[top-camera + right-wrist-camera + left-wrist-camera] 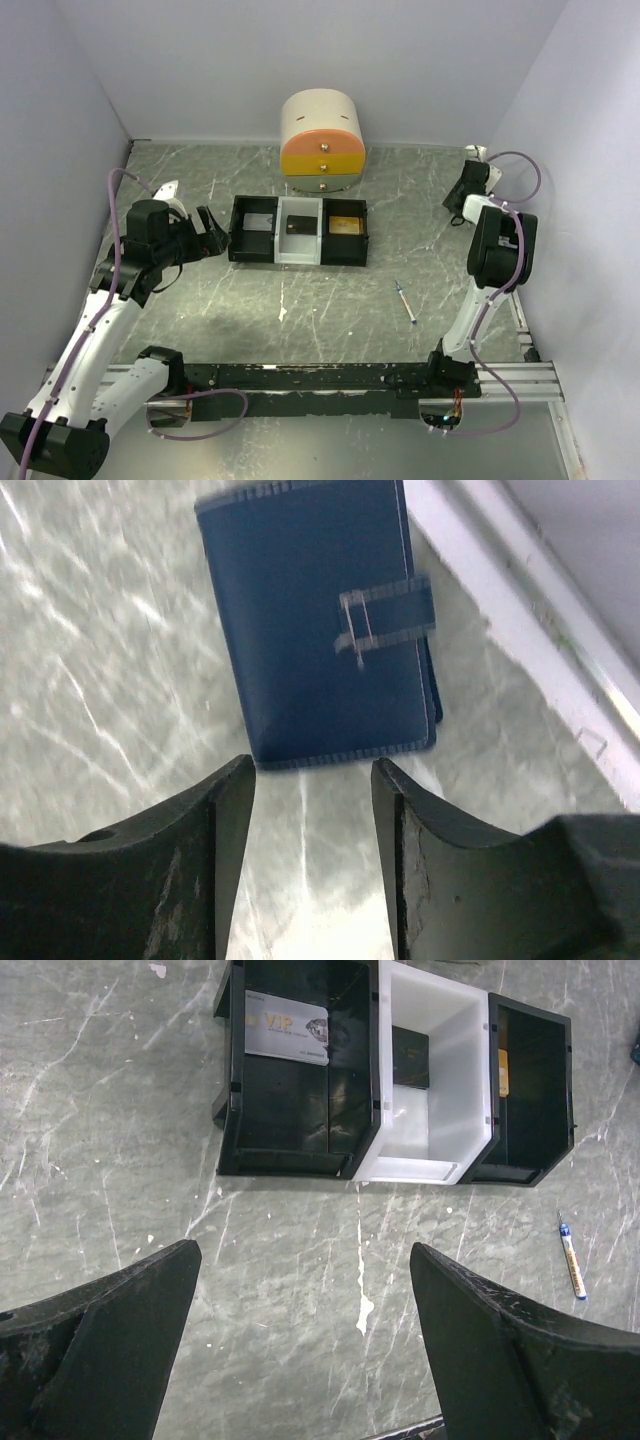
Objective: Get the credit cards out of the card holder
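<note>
Starting at the right pincer: its two dark fingers stand partly apart with only bare table between them, so it is open and grips nothing. Just beyond its tips lies the card holder, closed and flat on the table, dark blue on the outside. The holder's near edge sits a little ahead of the tips, and no contact shows in the wrist view. A strap runs from the holder's right edge toward its middle and ends in a small clasp. To the right of this pincer and of the holder, a white ledge runs along the foot of the wall.

The left pincer is spread wide and empty above the table. Off to its right, slightly ahead of the tips, a thin white-and-blue pen lies on the surface. Farther ahead, well apart from the tips, sits the three-compartment tray. Its black compartment ahead and slightly left holds a grey VIP card at the far end. The white middle compartment, ahead and slightly right, holds a dark card. In the black compartment farthest right, only the edge of a tan-gold card shows from this wrist. Beyond the tray, against the back wall, stands a rounded cream-and-orange drawer unit.
</note>
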Action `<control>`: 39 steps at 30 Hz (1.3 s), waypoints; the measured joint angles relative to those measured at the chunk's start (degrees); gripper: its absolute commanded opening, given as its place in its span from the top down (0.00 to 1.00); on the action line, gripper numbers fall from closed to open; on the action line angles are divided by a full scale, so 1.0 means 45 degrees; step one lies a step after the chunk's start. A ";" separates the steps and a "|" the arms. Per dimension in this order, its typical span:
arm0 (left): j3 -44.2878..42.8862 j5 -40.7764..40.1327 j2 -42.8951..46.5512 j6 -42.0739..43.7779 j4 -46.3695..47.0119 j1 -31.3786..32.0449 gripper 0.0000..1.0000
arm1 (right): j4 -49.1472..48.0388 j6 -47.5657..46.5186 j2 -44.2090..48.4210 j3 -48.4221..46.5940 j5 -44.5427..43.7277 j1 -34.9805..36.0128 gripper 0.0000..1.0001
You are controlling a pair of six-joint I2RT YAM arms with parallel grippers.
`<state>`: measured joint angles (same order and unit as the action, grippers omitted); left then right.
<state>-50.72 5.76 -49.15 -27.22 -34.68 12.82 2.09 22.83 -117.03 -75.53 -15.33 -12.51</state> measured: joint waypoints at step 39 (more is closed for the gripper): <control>0.0000 0.0010 -0.0165 0.0005 0.0005 0.0000 0.01 | -0.2297 0.2982 -0.0729 0.0330 0.3793 -0.1812 0.92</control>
<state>-50.72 5.80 -49.89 -27.20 -34.65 12.82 -8.25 36.25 -120.31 -74.04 1.74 -20.67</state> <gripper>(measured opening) 0.989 0.213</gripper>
